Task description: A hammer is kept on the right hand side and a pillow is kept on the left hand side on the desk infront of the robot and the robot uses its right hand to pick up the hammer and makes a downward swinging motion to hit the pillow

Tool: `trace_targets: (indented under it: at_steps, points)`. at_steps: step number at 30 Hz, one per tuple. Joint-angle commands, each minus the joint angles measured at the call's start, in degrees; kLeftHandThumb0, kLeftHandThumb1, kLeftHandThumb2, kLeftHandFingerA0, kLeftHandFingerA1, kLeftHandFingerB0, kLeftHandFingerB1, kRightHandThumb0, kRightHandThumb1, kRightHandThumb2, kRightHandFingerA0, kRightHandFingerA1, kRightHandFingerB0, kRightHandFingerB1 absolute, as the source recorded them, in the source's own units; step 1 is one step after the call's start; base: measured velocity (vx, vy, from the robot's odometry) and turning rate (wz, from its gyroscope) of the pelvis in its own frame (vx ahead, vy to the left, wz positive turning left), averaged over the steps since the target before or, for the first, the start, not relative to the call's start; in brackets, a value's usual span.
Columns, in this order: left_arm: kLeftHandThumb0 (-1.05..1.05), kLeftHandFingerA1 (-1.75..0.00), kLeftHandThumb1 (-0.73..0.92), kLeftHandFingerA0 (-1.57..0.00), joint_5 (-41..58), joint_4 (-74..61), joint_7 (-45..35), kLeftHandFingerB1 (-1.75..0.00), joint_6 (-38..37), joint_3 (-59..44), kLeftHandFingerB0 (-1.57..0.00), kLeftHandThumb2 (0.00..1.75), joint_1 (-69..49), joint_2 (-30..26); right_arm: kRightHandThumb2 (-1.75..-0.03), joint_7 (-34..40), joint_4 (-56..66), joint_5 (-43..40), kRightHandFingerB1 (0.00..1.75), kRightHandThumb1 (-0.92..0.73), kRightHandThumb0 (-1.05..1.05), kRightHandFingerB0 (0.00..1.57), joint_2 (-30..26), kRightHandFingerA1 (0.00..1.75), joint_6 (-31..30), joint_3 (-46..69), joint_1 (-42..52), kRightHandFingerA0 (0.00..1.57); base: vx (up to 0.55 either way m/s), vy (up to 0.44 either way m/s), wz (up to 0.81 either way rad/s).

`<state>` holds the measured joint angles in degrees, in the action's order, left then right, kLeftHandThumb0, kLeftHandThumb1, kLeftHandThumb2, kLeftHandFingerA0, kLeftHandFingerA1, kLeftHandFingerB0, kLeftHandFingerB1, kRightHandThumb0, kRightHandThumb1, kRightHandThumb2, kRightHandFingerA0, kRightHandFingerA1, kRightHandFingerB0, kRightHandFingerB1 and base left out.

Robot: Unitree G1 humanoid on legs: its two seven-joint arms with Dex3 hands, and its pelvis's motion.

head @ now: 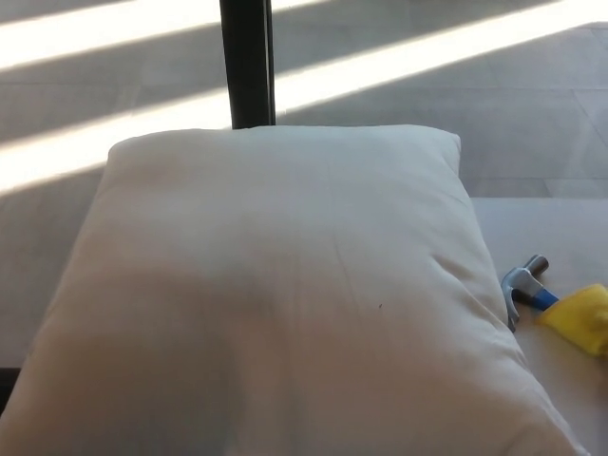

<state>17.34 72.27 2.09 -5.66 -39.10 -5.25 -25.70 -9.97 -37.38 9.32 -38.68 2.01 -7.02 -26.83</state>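
A large white pillow (285, 294) fills most of the head view, lying on the pale desk (556, 233). To its right, at the picture's right edge, lies the hammer (527, 285): a grey metal head with a claw, a blue neck and a yellow cloth over the handle (581, 318) that runs out of frame. The hammer head sits close to the pillow's right side. Neither of my hands shows anywhere in the picture.
Beyond the desk is a grey floor crossed by bright bands of sunlight (380, 66). A dark upright post (247, 62) stands behind the pillow's far edge. A bare strip of desk lies right of the pillow, around the hammer.
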Motion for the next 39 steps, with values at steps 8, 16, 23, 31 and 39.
trace_targets:
  at_steps: [8,16,23,31,39]
  points:
    - [-0.49,-0.72,0.49,-0.81,0.38,0.23,-2.05,-0.58,-1.50,1.43,-0.77,0.55,-0.74,-1.59,-0.99,0.66,-3.32,7.93,0.47,-0.37,-0.38,0.00,1.43,0.52,1.54,-4.71,-3.68,0.03,0.00,0.000,0.00]
    - [-0.50,-0.71,0.50,-0.81,0.15,0.19,-3.24,-0.56,-1.33,2.44,-0.77,0.55,-1.11,-1.55,-0.62,-0.10,-3.71,10.66,0.28,-0.72,-0.80,0.21,2.72,0.37,0.42,-7.63,-2.58,0.14,0.00,0.000,0.00]
    - [-0.50,-0.72,0.51,-0.80,0.23,0.10,-3.64,-0.56,-1.88,3.29,-0.76,0.56,-1.49,-1.45,-0.62,-0.04,-5.66,11.95,0.28,-0.72,-0.79,0.21,4.24,0.39,-0.38,-9.03,-2.28,0.14,0.00,0.000,0.00]
    - [-0.53,-0.68,0.52,-0.79,-0.26,0.30,-5.08,-0.55,-2.81,4.32,-0.79,0.56,-1.96,-1.60,-0.63,2.04,-14.51,16.25,0.28,-0.74,-0.82,0.20,6.66,0.45,-1.11,-13.52,-4.53,0.15,0.00,0.000,0.00]
    - [-0.50,-0.68,0.53,-0.72,1.02,0.37,-8.23,-0.58,-3.34,4.15,-0.75,0.56,-2.78,-1.43,-0.61,5.76,-22.16,17.91,0.27,-0.66,-0.68,0.19,12.51,0.55,-4.75,-15.36,-5.95,0.11,0.00,0.000,0.00]
